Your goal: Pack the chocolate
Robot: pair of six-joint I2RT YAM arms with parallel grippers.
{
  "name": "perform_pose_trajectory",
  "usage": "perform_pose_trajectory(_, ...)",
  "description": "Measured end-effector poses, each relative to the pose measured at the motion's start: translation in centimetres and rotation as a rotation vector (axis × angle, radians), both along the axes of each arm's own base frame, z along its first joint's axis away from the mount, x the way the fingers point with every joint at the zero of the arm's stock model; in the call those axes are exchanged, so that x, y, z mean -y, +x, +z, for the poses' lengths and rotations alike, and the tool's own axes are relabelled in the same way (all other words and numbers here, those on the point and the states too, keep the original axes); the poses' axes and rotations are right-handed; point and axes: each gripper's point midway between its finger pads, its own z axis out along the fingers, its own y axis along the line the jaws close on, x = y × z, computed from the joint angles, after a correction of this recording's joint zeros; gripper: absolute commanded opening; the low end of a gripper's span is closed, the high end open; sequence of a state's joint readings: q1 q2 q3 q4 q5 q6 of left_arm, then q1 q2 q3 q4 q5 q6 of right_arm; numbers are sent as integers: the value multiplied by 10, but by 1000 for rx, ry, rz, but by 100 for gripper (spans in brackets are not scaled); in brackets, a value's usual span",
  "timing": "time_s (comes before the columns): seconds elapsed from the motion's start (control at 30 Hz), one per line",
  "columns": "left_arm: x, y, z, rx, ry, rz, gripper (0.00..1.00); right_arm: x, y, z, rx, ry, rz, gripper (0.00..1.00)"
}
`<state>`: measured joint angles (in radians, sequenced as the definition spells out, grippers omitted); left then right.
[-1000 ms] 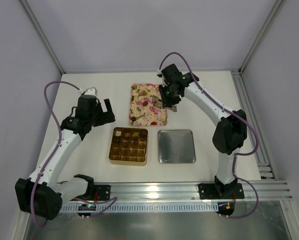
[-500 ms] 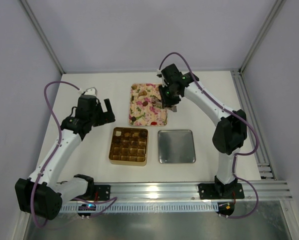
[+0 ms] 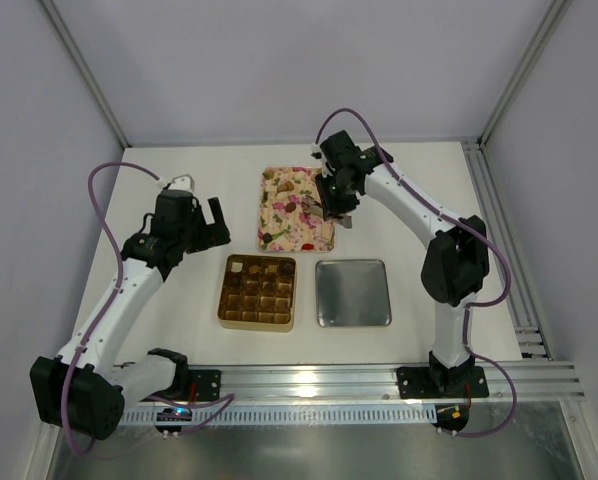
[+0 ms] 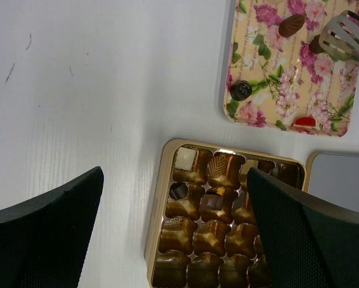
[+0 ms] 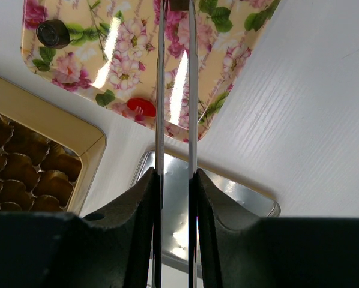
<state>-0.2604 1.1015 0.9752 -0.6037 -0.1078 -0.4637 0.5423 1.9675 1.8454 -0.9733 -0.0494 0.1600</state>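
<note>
While much of the chocolate [image 4: 215, 210] already fills the cells of the gold box [image 3: 258, 292], low in the left wrist view, a few loose pieces remain on the flowered tray [image 3: 297, 208] above it. Among them are a brown oval piece [image 4: 292, 25] and a dark round piece [image 4: 241, 90] at the tray's lower left corner. The tongs [image 5: 174, 90], clamped in the right gripper [image 5: 174, 180], reach over the tray's right side, probably so a piece can be lifted cleanly. Their blades are drawn nearly together, and a dark piece [image 5: 178, 3] sits at their tips, at the top edge of the right wrist view, likely pinched. The left gripper [image 3: 217, 225] hangs spread wide, left of the box and out of the way. Against a second earlier, the right wrist has sunk slightly; the left arm is unchanged.
</note>
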Motion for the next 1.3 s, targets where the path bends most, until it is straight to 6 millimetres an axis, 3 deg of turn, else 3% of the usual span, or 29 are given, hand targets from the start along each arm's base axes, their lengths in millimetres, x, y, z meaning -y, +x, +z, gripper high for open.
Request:
perform_pose_trajectory(0.5, 0, 0, 0, 0, 0, 0, 100, -1, 0, -4, -10, -2, 2, 38)
perform_pose_trajectory(1.3, 0, 0, 0, 0, 0, 0, 100, -3, -5, -8, -19, -12, 13, 39)
